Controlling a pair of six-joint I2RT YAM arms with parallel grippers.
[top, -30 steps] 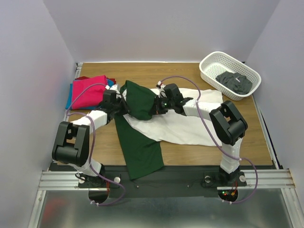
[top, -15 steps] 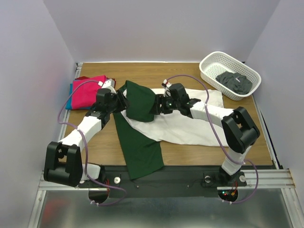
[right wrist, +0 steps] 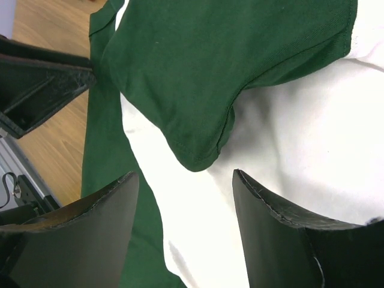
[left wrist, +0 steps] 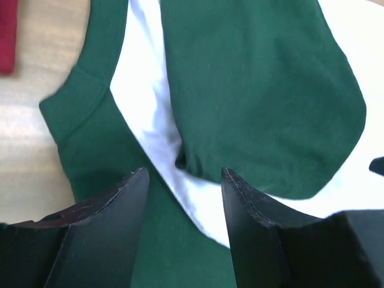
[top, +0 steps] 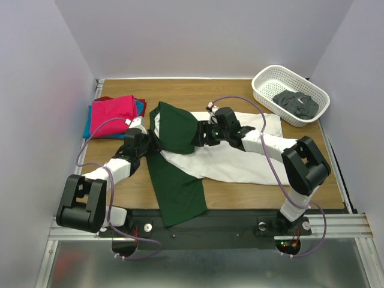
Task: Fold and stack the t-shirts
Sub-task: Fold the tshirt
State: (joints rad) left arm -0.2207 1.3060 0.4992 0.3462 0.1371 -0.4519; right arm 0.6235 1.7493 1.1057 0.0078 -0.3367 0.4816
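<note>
A white t-shirt (top: 240, 159) with dark green sleeves lies spread across the middle of the table. One green sleeve (top: 175, 126) is folded over onto the white body; the other (top: 178, 189) reaches toward the near edge. My left gripper (top: 151, 141) hovers at the folded sleeve's left edge, open, with only cloth below its fingers (left wrist: 123, 204). My right gripper (top: 199, 135) hovers at the sleeve's right edge, also open and holding nothing (right wrist: 183, 180). Folded magenta (top: 114, 113), blue and red t-shirts lie stacked at the far left.
A white lattice basket (top: 271, 77) stands at the far right corner with a dark grey cloth (top: 297, 103) in it. Bare wood shows at the left front (top: 129, 186) and right front. Walls close in the table on three sides.
Both grippers have opened and let go of the green sleeve, which now rests folded on the white body. The left arm has drawn back slightly toward the near left.
</note>
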